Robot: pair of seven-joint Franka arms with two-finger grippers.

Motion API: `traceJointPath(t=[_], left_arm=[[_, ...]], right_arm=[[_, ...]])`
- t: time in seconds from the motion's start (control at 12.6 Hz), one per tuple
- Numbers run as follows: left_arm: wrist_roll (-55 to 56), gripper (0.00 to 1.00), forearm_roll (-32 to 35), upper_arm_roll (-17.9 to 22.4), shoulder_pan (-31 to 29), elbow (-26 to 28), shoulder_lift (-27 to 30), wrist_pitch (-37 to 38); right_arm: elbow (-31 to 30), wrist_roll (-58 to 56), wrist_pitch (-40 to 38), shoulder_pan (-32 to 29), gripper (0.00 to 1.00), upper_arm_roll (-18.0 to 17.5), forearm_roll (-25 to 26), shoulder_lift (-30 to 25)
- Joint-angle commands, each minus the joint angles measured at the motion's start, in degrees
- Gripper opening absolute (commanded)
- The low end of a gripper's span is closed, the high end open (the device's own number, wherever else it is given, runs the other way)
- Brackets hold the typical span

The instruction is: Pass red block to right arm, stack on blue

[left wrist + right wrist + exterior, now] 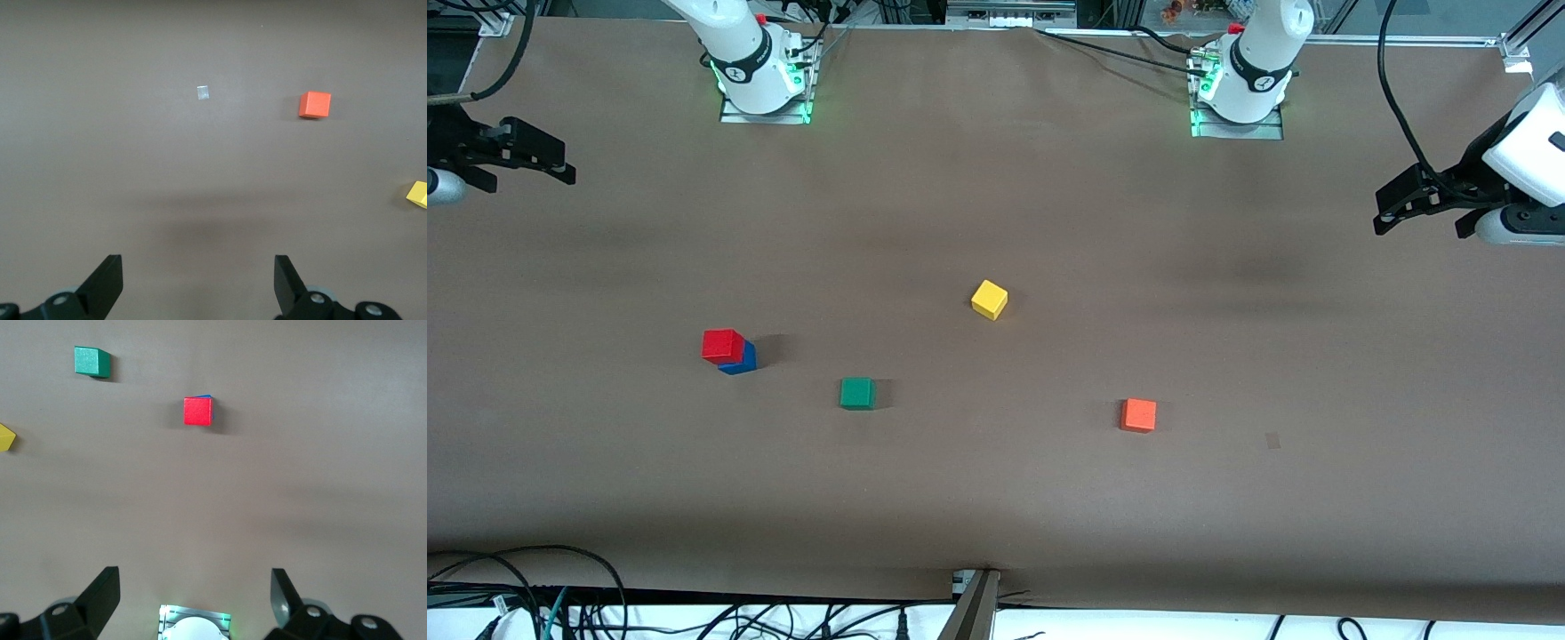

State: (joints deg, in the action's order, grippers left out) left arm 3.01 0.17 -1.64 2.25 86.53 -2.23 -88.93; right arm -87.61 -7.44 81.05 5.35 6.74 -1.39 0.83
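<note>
The red block (722, 345) rests on top of the blue block (743, 360), slightly offset, toward the right arm's end of the table. In the right wrist view the red block (198, 411) covers all but a sliver of the blue block (205, 397). My right gripper (529, 173) hangs open and empty above the table's edge at its own end, well apart from the stack. From its wrist, the right gripper (193, 577) holds nothing. My left gripper (1418, 222) hovers open and empty over the left arm's end; in its own view the orange cube and part of the yellow cube are in sight.
A green cube (857, 393) lies beside the stack, nearer the front camera. A yellow cube (989, 300) sits mid-table, an orange cube (1138, 415) toward the left arm's end, with a small pale patch (1272, 440) beside it. Cables run along the table's front edge.
</note>
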Motion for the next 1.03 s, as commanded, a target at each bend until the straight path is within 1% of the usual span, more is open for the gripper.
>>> traceJointPath(t=[0.0, 0.95], left_arm=[[-0.6, 1.00, 1.0, 0.1, 0.0, -2.2, -0.7, 1.5], [-0.3, 1.00, 1.4, -0.2, 0.2, -2.2, -0.7, 1.7]], right_arm=[[1.7, -0.7, -0.9, -1.0, 1.00, -0.8, 0.7, 1.5], [1.8, -0.1, -0.5, -1.0, 1.00, -0.7, 0.6, 1.6]])
